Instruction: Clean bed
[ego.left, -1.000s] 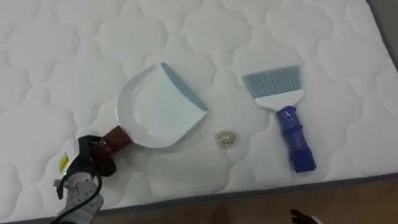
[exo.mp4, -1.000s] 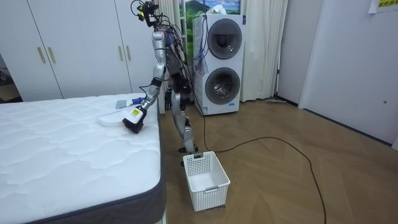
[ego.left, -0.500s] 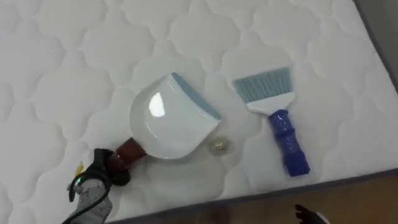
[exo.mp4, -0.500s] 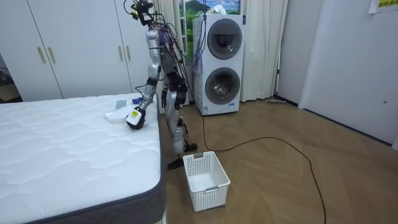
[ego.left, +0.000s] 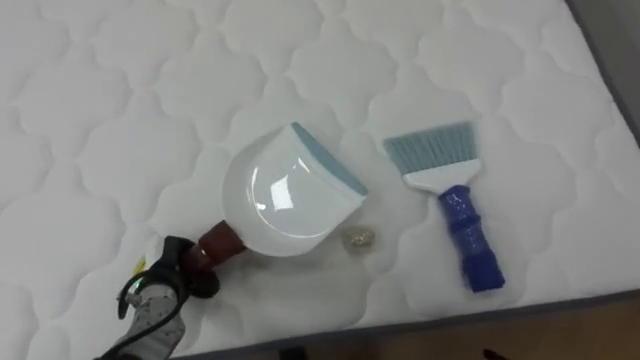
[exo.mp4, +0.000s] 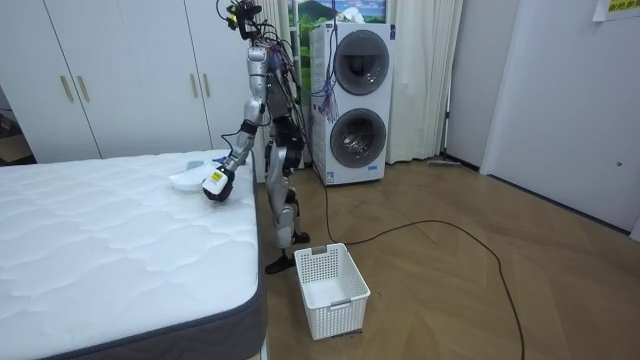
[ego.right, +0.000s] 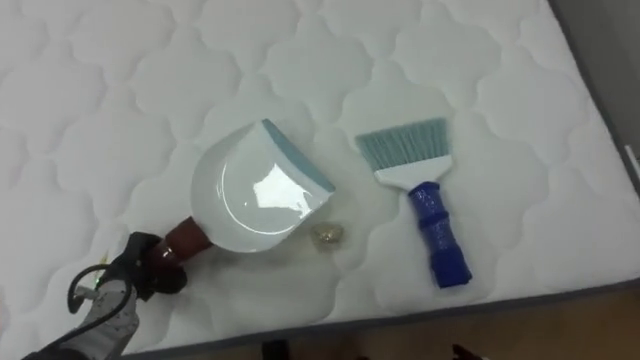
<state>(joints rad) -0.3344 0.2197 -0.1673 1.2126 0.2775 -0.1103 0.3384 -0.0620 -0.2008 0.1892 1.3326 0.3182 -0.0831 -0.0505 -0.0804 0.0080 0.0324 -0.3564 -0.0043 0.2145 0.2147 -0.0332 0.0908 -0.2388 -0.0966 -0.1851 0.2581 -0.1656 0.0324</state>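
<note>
A white dustpan (ego.left: 285, 200) with a blue-grey lip and a dark red handle is tilted over the white quilted mattress (ego.left: 120, 110). My left hand (ego.left: 170, 282) is shut on that handle at the lower left; it also shows as the left hand (ego.right: 125, 275) and, in the room view, as the left hand (exo.mp4: 215, 185) at the bed's edge. A small crumpled beige scrap (ego.left: 359, 237) lies just below the pan's lip. To its right lies a brush (ego.left: 452, 205) with pale blue bristles and a blue handle, untouched.
The mattress's near edge (ego.left: 480, 315) runs along the bottom, with wooden floor beyond. In the room view, a white basket (exo.mp4: 332, 288) stands on the floor by the bed's corner. A washer and dryer stack (exo.mp4: 350, 100) and wardrobes (exo.mp4: 110, 75) stand behind.
The dustpan has lifted and tipped up, its lip now above the scrap. In the room view the robot has straightened and stepped closer to the bed's corner.
</note>
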